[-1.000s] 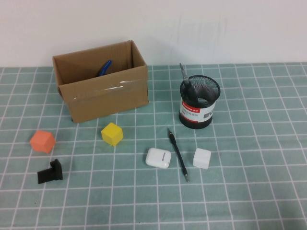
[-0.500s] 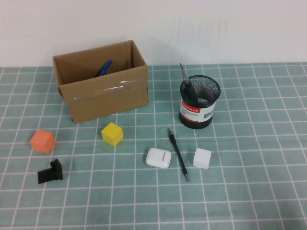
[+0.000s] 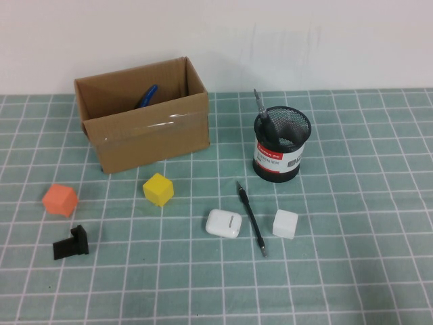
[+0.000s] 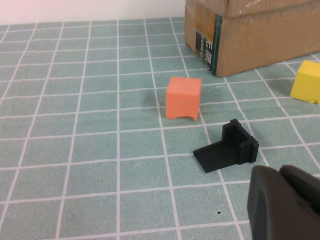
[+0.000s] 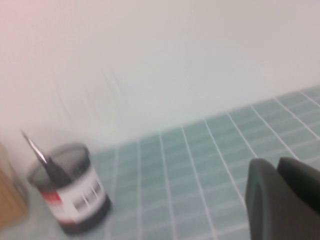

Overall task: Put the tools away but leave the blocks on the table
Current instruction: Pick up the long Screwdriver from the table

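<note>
Teal-green cloth ruled in a white grid covers the table [image 3: 352,284], and a plain white wall closes off the far side; neither arm shows in the high view.

Nearest on the robot's left lies a small black L-shaped bracket [image 3: 71,243]; just beyond it sits the orange block [image 3: 59,200]; the left wrist view shows the left gripper [image 4: 285,200] low at the frame's corner, fingers together and holding nothing, above the cloth near the bracket [image 4: 227,146] and the orange block [image 4: 183,97].

Toward the middle, a white rounded earbud case [image 3: 223,222] and the white block [image 3: 285,223] flank a thin black pen-like tool [image 3: 251,217]; the tool lies flat between them, its metal tip toward the near edge, close to both; I cannot tell whether it touches either.

Farther back, the yellow block [image 3: 158,189] stands alone, just in front of an open cardboard box [image 3: 152,132]; a blue-handled tool [image 3: 147,96], likely the pliers, leans inside the box against its far wall, mostly hidden by the front wall.

To the right of the box stands a black mesh pen cup [image 3: 281,150] with a white and red label; a black-handled screwdriver [image 3: 262,110] rests in it, metal shaft sticking up above the rim.

In the blurred right wrist view the right gripper [image 5: 282,195] hangs with fingers together and empty, well to the side of the cup [image 5: 70,190].
</note>
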